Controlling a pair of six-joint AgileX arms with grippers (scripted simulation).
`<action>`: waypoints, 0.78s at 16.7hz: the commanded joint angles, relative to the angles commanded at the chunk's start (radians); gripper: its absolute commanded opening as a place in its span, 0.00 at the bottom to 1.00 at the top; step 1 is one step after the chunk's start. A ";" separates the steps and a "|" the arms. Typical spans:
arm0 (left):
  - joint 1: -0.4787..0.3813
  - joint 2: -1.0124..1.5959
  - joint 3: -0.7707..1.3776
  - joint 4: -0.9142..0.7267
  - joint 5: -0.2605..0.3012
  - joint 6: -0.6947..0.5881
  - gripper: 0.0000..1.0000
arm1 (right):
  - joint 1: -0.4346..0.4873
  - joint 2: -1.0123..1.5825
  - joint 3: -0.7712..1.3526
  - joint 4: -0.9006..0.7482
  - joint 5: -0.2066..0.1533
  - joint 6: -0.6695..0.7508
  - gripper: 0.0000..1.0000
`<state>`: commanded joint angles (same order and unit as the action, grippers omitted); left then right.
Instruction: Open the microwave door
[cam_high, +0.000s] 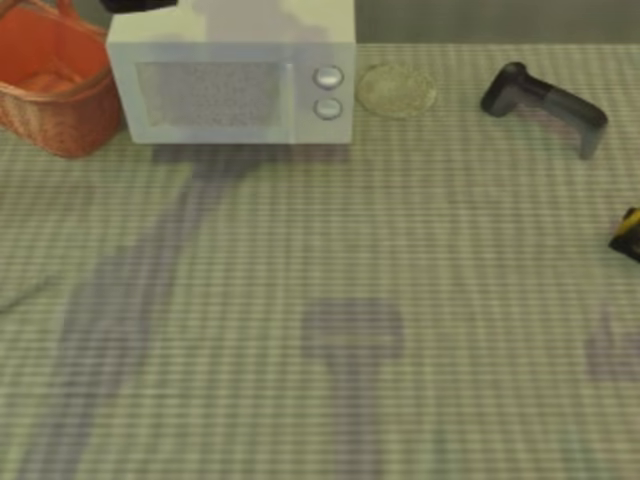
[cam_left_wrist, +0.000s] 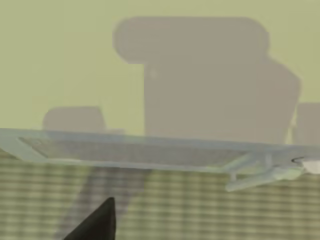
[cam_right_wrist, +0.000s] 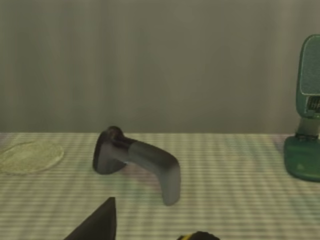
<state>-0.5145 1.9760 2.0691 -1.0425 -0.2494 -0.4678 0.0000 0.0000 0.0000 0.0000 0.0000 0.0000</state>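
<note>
The microwave (cam_high: 232, 75) is sitting at the far left, its microwave door (cam_high: 210, 95) looking closed. The left gripper (cam_high: 140, 5) is hovering above its front edge; whether it is open cannot be told. Next, it likely needs to reach the door's edge.

Table layout, seen from above
The microwave (cam_high: 232, 82) stands at the back left, a basket (cam_high: 52, 85) touching its left, a dish (cam_high: 397, 90) just right, a scanner (cam_high: 545, 102) farther right.
</note>
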 joint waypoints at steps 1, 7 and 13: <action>-0.015 0.060 0.053 -0.036 -0.008 -0.013 1.00 | 0.000 0.000 0.000 0.000 0.000 0.000 1.00; -0.058 0.224 0.201 -0.141 -0.031 -0.047 1.00 | 0.000 0.000 0.000 0.000 0.000 0.000 1.00; -0.050 0.233 0.190 -0.122 -0.027 -0.041 1.00 | 0.000 0.000 0.000 0.000 0.000 0.000 1.00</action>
<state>-0.5648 2.2095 2.2589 -1.1645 -0.2765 -0.5084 0.0000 0.0000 0.0000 0.0000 0.0000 0.0000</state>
